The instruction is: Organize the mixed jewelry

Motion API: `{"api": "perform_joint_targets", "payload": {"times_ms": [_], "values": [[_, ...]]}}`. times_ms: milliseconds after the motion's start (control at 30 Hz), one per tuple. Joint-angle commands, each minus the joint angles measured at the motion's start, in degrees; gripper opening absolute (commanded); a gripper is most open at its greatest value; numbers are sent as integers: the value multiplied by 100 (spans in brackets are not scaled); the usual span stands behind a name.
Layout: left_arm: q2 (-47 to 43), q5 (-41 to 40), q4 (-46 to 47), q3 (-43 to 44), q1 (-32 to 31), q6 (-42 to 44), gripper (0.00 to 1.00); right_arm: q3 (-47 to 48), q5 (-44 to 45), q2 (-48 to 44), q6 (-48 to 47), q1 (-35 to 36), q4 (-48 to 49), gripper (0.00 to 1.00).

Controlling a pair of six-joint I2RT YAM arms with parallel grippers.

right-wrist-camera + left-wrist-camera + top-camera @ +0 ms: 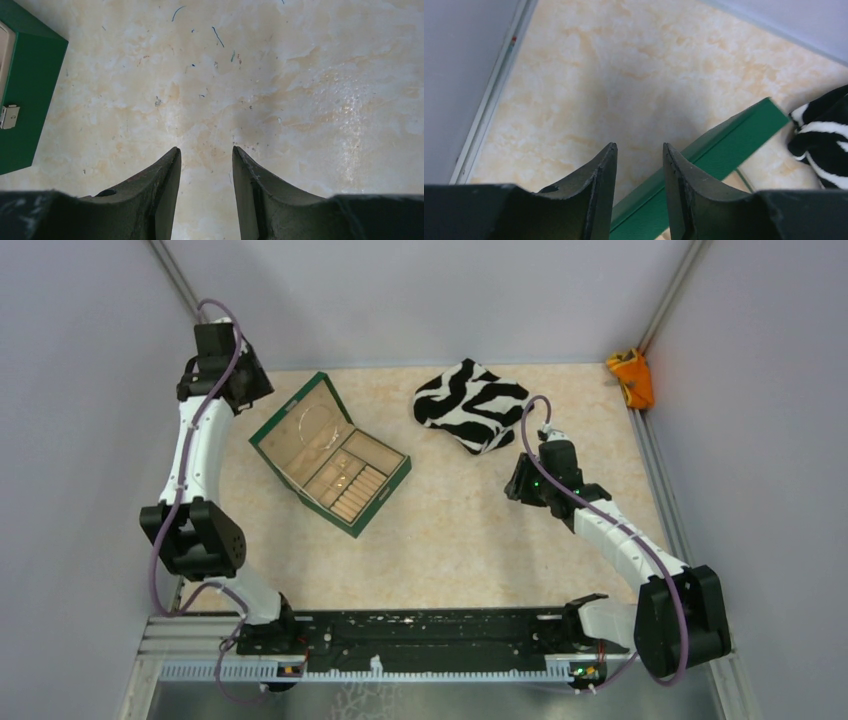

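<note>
Hoop (pixel 315 426) rests against the inside of the raised lid of the open box (pixel 385 498), which sits at an angle on the left half of the table (pixel 450 550). A few gold specks (pixel 344 481) show in a middle compartment, too small to make out.

Over to the left arm: it rises from its base at the near edge, bends at a dark elbow out by the left wall, and the white forearm runs away to the far-left corner. The wrist is up above the table, just past the box's far-left side. From the wrist view the left gripper (pixel 639 146) points down at bare tabletop, with the green box edge passing under its right finger. The jaws are parted with nothing between them: released, holding nothing. The cloth (pixel 470 405) peeks in at the right of that view.

Now the right arm: its elbow is folded low by the right wall, and the forearm angles up and inward, putting the wrist just on the near side of the cloth. The right gripper (pixel 205 148) hangs over bare, speckled table, jaws apart and empty. The box's green corner and its small metal latch (pixel 9 116) sit at the left edge of that view, well apart from the fingers.

An orange object (pixel 632 377) sits tucked in the far-right corner.
</note>
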Motion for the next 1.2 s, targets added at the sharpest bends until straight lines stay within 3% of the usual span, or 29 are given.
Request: {"api": "perform_joint_targets", "payload": {"times_ms": [0,267,467,533,667,933,1067,1167], "values": [[55,614,-49,-339,155,-1,45,72,-42,-180,17,-23,223,42],[-697,2356,173,-1470,73,-189,41,114,-83,-71,59,-23,304,42],[-1618,3366,453,-2627,-287,-388,42,246,-175,116,70,-14,372,42],[-1811,3532,420,-2928,-698,-368,43,289,-214,182,71,-13,409,42],[-2107,3039,302,-3242,-1469,-217,44,411,-305,357,69,25,449,42],[-2070,2762,631,-3582,-1666,-253,42,533,-220,405,95,254,421,42],[-1717,1953,620,-3325,-2349,-237,40,538,-187,379,98,280,383,42],[-1359,691,206,-2682,-2811,-202,39,600,-151,379,102,308,333,42]]}}
